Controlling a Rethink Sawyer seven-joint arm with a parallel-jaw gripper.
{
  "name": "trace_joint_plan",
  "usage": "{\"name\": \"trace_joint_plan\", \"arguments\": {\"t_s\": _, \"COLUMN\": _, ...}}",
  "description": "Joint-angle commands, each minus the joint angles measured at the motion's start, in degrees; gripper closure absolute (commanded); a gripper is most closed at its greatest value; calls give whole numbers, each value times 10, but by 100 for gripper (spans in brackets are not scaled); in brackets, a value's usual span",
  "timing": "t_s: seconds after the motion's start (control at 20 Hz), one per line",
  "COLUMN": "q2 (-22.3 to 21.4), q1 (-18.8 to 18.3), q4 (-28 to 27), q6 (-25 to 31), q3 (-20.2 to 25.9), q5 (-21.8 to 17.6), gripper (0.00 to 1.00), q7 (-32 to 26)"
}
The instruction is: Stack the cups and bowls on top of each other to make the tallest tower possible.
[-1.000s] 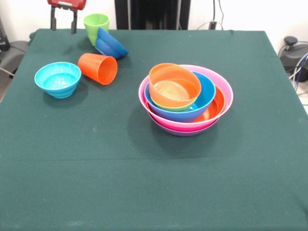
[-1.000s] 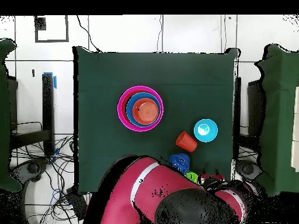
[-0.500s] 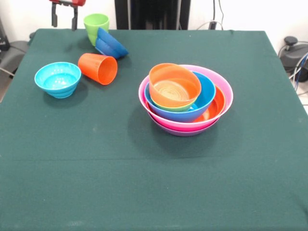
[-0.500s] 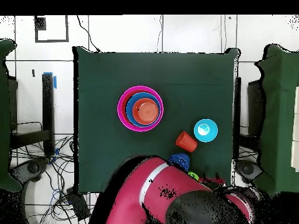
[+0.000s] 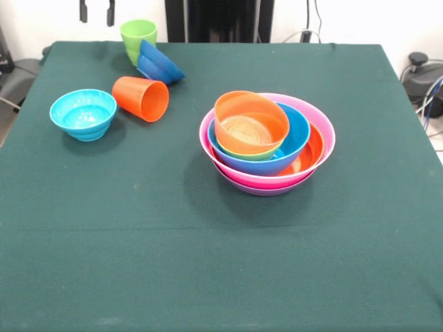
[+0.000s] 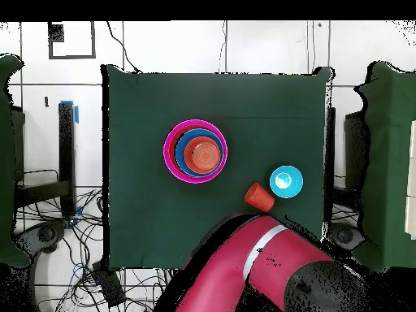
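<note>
Front view: the gripper (image 5: 97, 12) shows only as two dark fingers (image 5: 83, 12) at the top edge, spread apart with nothing between them, released. It hangs above the far corner of the tabletop (image 5: 221, 263), beside the lime green cup (image 5: 138, 39).

That cup stands upright; the dark blue bowl (image 5: 159, 63) leans on its side against it, probably propped there. The orange cup (image 5: 142, 98) lies tipped on its side, mouth toward the camera. The light blue bowl (image 5: 83, 113) sits upright just beside it.

The tower (image 5: 267, 142) stands mid-table, well apart from the loose pieces. It nests widest first, likely for stability: purple, pink, large orange and blue, a lime green rim, and a small orange bowl (image 5: 250, 123) tilted on top.

Count: two cups, eight bowls; six stacked, four pieces loose.

Overhead view: the red arm (image 6: 260, 272) covers the corner where the green cup and dark blue bowl stand. The tower, orange cup and light blue bowl are visible. Gripper not seen.
</note>
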Motion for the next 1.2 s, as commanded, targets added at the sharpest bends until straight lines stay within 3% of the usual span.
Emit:
{"name": "trace_joint_plan", "arguments": {"t_s": 0.05, "q2": 42, "q1": 11, "q4": 12, "q6": -29, "q3": 46, "q5": 49, "gripper": 0, "q7": -161}}
{"name": "trace_joint_plan", "arguments": {"t_s": 0.7, "q2": 58, "q1": 18, "q4": 18, "q6": -45, "q3": 39, "q5": 71, "gripper": 0, "q7": -164}}
{"name": "trace_joint_plan", "arguments": {"t_s": 1.2, "q2": 64, "q1": 57, "q4": 54, "q6": -61, "q3": 28, "q5": 128, "gripper": 0, "q7": -157}}
